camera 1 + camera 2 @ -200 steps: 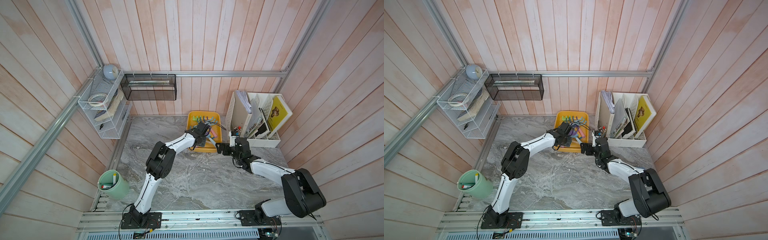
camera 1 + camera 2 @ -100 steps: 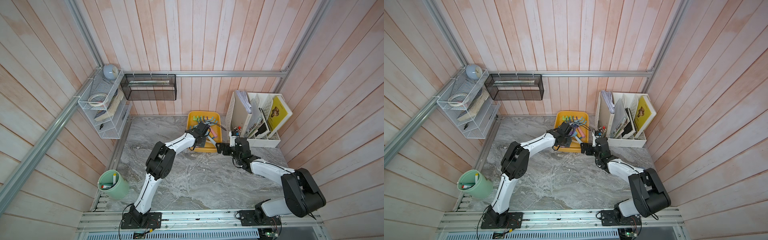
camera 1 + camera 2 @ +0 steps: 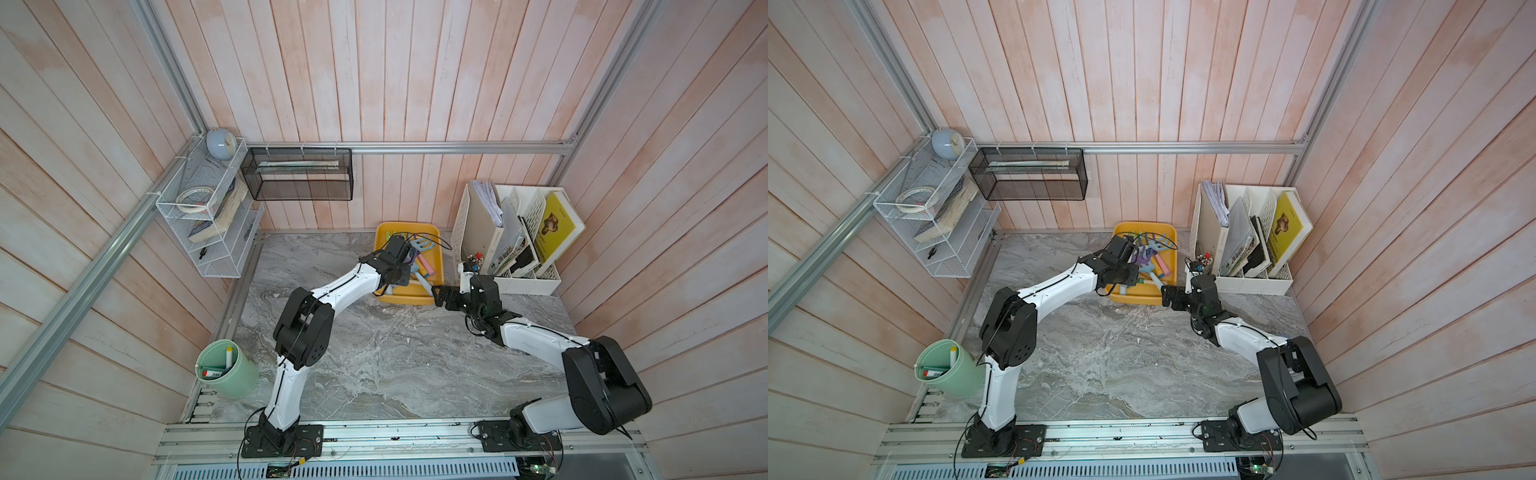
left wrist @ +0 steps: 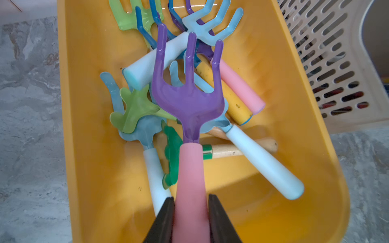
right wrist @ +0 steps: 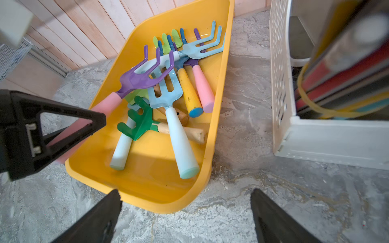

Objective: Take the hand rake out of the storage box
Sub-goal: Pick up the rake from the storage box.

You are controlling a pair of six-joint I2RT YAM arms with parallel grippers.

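The yellow-orange storage box (image 3: 409,300) (image 3: 1133,300) sits at the back of the marble table and holds several coloured hand rakes. My left gripper (image 4: 191,202) (image 3: 405,259) is shut on the pink handle of a purple-headed hand rake (image 4: 187,101) (image 5: 136,79). Its prongs point over the pile of other rakes, and its head sits above them inside the box (image 4: 94,84). My right gripper (image 5: 187,193) (image 3: 436,293) stands open just off the box's near right corner (image 5: 151,168), with nothing between its fingers.
A white perforated file organizer (image 3: 511,249) (image 5: 282,84) stands close to the box's right side. A black mesh basket (image 3: 297,174) and a white wire rack (image 3: 203,216) hang on the walls. A green cup (image 3: 226,370) stands at the front left.
My left jaws have narrowed onto the pink handle. My left arm has risen, my right arm has barely shifted, and the right gripper has stayed open.
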